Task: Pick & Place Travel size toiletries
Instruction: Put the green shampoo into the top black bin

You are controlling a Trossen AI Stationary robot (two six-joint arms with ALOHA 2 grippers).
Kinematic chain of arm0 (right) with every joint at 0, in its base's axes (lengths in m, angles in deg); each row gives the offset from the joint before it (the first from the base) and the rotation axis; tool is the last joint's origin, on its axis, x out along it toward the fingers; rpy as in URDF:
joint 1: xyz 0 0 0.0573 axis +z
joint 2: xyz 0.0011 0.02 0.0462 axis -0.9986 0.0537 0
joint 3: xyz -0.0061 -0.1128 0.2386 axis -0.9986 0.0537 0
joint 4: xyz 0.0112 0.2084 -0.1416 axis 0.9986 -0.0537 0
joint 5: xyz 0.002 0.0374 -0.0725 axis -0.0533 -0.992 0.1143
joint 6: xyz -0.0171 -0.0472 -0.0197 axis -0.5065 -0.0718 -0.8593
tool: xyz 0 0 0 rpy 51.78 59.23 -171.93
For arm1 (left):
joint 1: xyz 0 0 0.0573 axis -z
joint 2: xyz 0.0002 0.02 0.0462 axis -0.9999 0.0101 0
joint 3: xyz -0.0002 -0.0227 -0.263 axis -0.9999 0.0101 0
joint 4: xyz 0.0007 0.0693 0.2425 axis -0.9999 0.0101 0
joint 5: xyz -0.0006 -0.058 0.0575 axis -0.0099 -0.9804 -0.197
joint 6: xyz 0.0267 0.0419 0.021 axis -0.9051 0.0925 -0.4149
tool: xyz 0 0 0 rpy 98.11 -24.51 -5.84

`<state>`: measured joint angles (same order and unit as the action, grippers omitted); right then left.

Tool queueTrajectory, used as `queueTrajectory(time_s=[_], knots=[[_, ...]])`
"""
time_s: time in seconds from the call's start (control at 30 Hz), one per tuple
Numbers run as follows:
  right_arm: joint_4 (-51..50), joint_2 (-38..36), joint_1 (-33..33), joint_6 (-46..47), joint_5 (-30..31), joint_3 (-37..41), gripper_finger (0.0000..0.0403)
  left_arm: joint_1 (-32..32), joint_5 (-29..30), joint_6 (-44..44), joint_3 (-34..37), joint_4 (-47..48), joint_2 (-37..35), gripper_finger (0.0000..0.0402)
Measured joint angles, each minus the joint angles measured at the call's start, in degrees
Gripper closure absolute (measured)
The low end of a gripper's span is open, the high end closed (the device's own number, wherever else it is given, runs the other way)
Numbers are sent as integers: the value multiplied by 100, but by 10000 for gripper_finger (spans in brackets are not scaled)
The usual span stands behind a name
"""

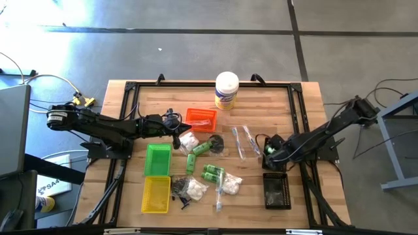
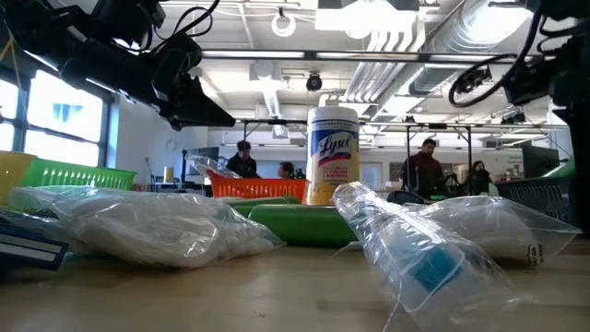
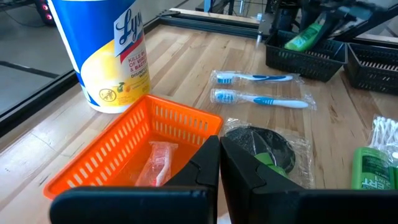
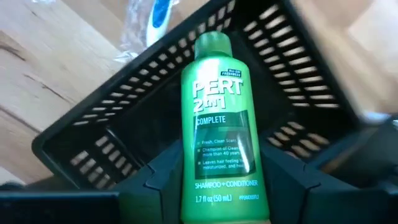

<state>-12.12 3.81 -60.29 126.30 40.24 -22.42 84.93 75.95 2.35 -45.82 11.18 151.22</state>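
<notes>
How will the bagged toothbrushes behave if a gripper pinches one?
The bagged toothbrushes lie flat on the table in loose clear wrap, so the film will probably crinkle and slide under the fingers. The thin handles look light and stiff, but may pivot if pinched near one end. Rolling seems unlikely.

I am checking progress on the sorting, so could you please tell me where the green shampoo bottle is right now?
The green shampoo bottle is held in the right gripper, over a black mesh basket on the table's right side, near the two bagged toothbrushes.

Shampoo bottle (image 4: 219, 118) in right hand (image 1: 269, 151), above mesh tray (image 4: 93, 146).
</notes>
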Motion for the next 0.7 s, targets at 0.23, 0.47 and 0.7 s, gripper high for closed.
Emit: queueTrajectory(time_s=[0.23,0.47,0.7], knots=[[394,107,0,-408,-93,171,238,0,0,0,0,0,0,394],[705,107,0,-940,36,171,240,0,0,-2,0,0,0,394],[712,107,0,-801,-404,171,220,0,0,-1,0,1,0,394]])
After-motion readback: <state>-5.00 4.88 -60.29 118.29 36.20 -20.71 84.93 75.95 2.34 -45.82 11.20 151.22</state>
